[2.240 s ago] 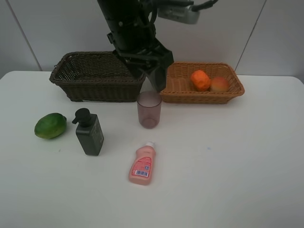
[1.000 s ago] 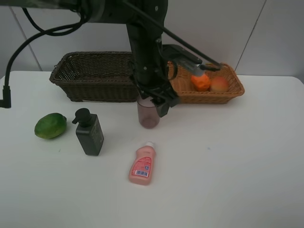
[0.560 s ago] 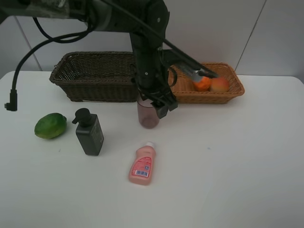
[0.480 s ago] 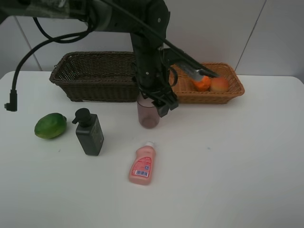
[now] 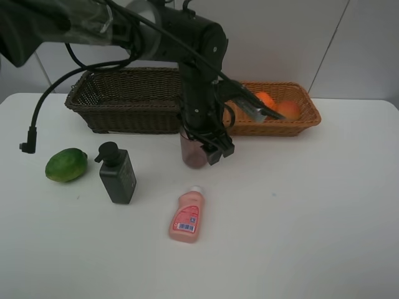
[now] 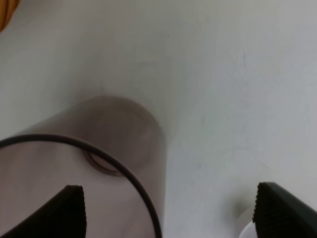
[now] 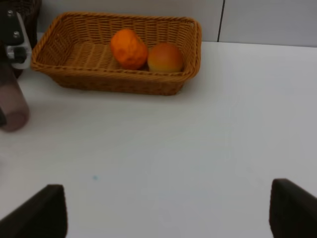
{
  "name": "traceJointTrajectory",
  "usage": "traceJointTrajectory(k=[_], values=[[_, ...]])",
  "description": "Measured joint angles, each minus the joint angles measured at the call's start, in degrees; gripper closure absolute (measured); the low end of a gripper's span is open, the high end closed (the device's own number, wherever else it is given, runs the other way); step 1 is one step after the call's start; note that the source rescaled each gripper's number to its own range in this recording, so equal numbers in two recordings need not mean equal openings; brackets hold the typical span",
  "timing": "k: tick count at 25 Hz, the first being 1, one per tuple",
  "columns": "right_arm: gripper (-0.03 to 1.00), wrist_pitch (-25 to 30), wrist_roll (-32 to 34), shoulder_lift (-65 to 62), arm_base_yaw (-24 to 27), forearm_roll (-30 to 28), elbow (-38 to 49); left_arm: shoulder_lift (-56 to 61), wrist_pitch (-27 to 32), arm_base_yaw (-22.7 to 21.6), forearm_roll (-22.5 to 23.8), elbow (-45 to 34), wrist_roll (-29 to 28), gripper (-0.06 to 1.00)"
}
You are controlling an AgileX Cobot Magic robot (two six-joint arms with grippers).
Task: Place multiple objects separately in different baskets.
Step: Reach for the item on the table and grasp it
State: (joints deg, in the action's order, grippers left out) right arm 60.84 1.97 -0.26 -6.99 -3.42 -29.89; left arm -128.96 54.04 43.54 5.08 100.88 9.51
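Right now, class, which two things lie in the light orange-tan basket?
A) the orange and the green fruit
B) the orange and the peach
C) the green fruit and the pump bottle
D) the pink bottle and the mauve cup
B: the orange and the peach lie side by side inside the tan basket, and nothing else is in it.

On the desk (image 5: 312, 218), the cup (image 5: 193, 154) stands near the middle. The deep basket (image 5: 93, 115) lies at its 11 o'clock and the shallow basket (image 5: 293, 128) at its 1 o'clock, side by side at the back. In the shallow basket the orange (image 7: 129, 48) has the peach (image 7: 165, 57) just beside it at 3 o'clock. The pump bottle (image 5: 118, 174) stands at the cup's 8 o'clock, with the round fruit (image 5: 65, 165) at the bottle's 9 o'clock, apart from it. The capped bottle (image 5: 186, 217) lies flat at the cup's 6 o'clock, cap toward 12.
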Motion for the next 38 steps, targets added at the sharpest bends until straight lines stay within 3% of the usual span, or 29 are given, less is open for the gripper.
traceJointTrajectory(k=[28, 31, 38], values=[[0.30, 0.0, 0.0, 0.0, 0.0, 0.0, 0.0, -3.9, -1.9, 0.6, 1.0, 0.0, 0.0, 0.06], [0.30, 0.0, 0.0, 0.0, 0.0, 0.0, 0.0, -3.9, -1.9, 0.6, 1.0, 0.0, 0.0, 0.11], [0.30, 0.0, 0.0, 0.0, 0.0, 0.0, 0.0, -3.9, -1.9, 0.6, 1.0, 0.0, 0.0, 0.35]])
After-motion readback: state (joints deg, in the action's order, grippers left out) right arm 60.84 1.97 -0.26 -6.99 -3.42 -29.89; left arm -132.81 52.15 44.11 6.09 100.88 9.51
